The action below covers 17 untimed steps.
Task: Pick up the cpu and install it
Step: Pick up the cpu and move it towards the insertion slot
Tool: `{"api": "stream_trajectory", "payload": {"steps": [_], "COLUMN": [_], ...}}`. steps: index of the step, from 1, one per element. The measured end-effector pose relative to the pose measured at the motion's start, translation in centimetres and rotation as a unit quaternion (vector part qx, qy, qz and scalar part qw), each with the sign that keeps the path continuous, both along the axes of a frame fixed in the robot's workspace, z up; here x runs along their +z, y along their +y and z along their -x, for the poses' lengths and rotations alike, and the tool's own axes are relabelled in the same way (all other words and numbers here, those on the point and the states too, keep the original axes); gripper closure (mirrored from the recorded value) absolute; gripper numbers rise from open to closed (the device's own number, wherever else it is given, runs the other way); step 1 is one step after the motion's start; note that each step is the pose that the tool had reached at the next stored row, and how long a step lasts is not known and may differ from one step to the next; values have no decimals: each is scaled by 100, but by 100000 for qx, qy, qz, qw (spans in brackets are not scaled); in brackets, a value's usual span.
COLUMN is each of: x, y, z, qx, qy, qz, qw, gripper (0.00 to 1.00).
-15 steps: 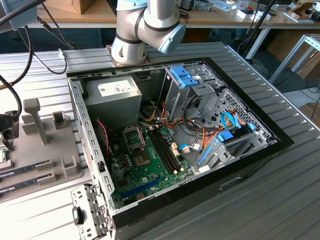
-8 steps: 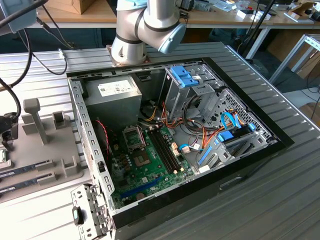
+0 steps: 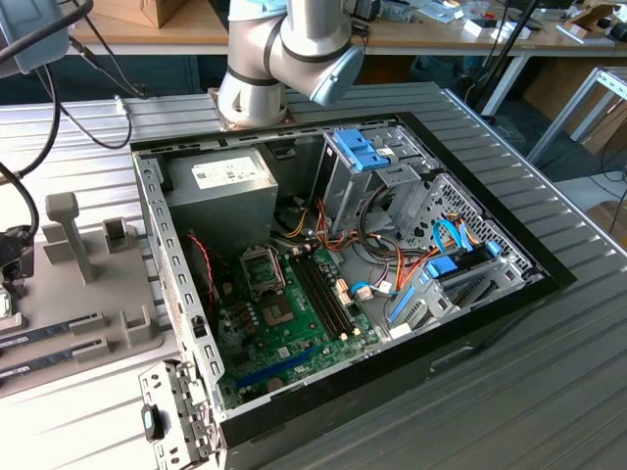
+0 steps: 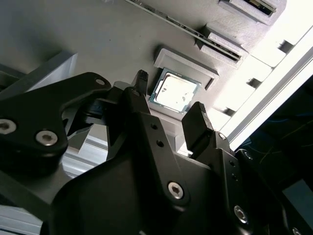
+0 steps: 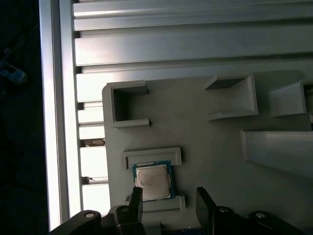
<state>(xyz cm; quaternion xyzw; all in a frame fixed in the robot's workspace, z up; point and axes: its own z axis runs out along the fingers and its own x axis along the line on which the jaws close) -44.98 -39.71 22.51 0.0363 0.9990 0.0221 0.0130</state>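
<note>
In the exterior view, the open computer case [image 3: 490, 284] lies on the ribbed bench [image 3: 549, 392]. Its motherboard [image 3: 284, 323] is bare, with the square socket [image 3: 263, 266] exposed. A chip carried in askew would probably seat badly there and could damage the contacts.

In the second wrist view, the hand [image 4: 169, 95] is open and empty, its fingers [image 4: 198, 120] spread. The cpu [image 4: 173, 92] lies flat in a grey holder [image 4: 188, 61] just beyond the fingertips, apparently untouched.

In the first wrist view, the cpu [image 5: 152, 180] lies off-centre to the hand [image 5: 169, 196], much closer to one finger [image 5: 136, 198] than to the other. That finger could land on the metal top or on the holder's raised rim [image 5: 151, 155]. An uneven squeeze might also tilt the chip or jam it in the holder.
</note>
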Motion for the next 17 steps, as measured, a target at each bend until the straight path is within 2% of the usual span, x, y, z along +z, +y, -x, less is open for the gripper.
{"api": "stream_trajectory", "payload": {"steps": [17], "x": [-86], "y": [0], "z": [16], "qx": [-2], "qy": [0], "qz": [2], "qw": [100000], "gripper": [44]}}
